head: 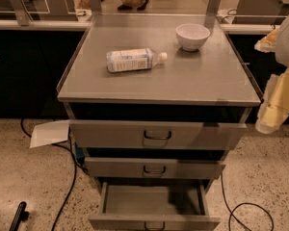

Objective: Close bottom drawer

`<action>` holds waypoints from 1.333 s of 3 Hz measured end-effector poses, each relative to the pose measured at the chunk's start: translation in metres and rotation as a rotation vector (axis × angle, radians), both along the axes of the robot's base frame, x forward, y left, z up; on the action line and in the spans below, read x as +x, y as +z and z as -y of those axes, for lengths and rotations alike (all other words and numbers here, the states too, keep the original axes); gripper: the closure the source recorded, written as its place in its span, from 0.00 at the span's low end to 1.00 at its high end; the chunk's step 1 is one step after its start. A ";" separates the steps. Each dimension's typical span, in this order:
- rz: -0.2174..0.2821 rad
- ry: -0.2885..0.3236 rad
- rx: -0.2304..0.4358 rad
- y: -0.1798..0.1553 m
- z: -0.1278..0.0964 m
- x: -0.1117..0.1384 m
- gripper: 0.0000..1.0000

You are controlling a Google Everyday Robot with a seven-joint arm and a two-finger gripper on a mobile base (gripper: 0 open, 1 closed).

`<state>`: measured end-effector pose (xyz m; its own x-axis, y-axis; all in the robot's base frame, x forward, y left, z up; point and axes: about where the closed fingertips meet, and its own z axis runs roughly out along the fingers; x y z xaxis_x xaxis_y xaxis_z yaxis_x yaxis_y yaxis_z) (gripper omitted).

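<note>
The bottom drawer of a grey metal cabinet stands pulled far out. Its flat front with a small dark loop handle lies at the lower edge of the view, and its inside looks empty. The middle drawer and the top drawer above it sit slightly out, each less than the one below. My gripper, pale yellow and white, hangs at the right edge of the view, beside the cabinet's right side above top-drawer height. It is well above and to the right of the bottom drawer and touches nothing.
A plastic bottle lies on its side on the cabinet top, with a white bowl behind it. On the speckled floor are a sheet of paper at left, black cables, and a dark object. Dark counters stand behind.
</note>
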<state>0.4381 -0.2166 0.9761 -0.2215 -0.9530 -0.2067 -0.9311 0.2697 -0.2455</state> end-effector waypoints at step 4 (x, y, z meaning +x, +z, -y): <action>-0.059 -0.221 0.421 -0.162 -0.024 -0.050 0.00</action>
